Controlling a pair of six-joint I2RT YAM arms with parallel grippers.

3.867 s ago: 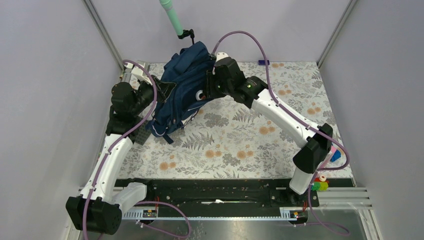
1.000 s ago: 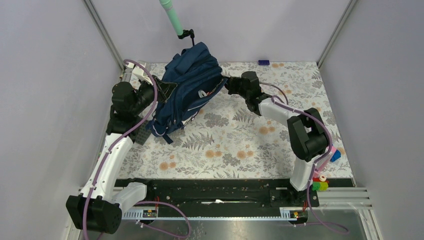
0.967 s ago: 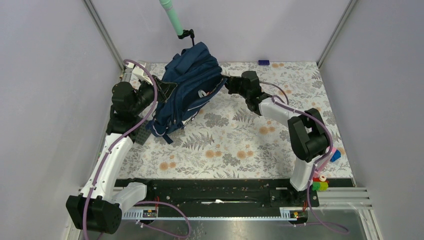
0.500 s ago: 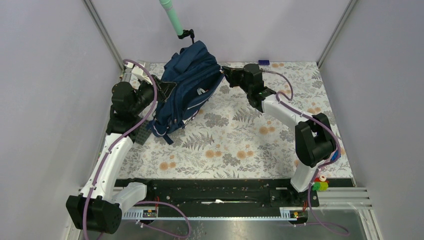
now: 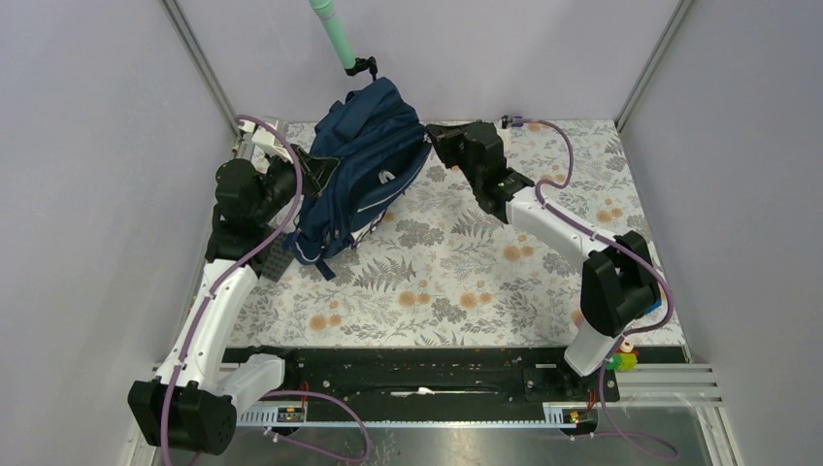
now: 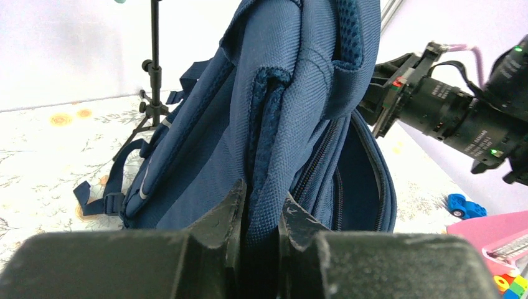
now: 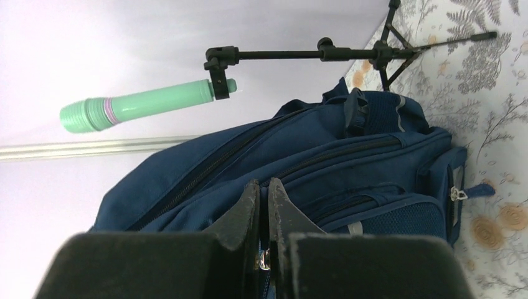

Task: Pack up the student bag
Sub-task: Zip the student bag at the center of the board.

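Built of white link shells (image 5: 209, 320) and black joint housings (image 5: 613, 291); trailed by looping purple cables (image 5: 558, 155); tipped with black, grainy jaws; dotted with tiny green lights (image 6: 494, 152).

From overhead the student bag (image 5: 364, 165) is seen gripped in my left jaws. Whatever glints between my right jaws is too small to tell.

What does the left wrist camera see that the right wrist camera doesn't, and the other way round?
Only the left wrist view shows the left gripper pinching the navy blue fabric backpack by its padded strap, the right arm's black wrist and a small blue toy car. Only the right wrist view shows the mint green cylinder clipped to the black metal stand, and the right gripper, fingers nearly together. Both show the backpack, the stand and the floral tablecloth.
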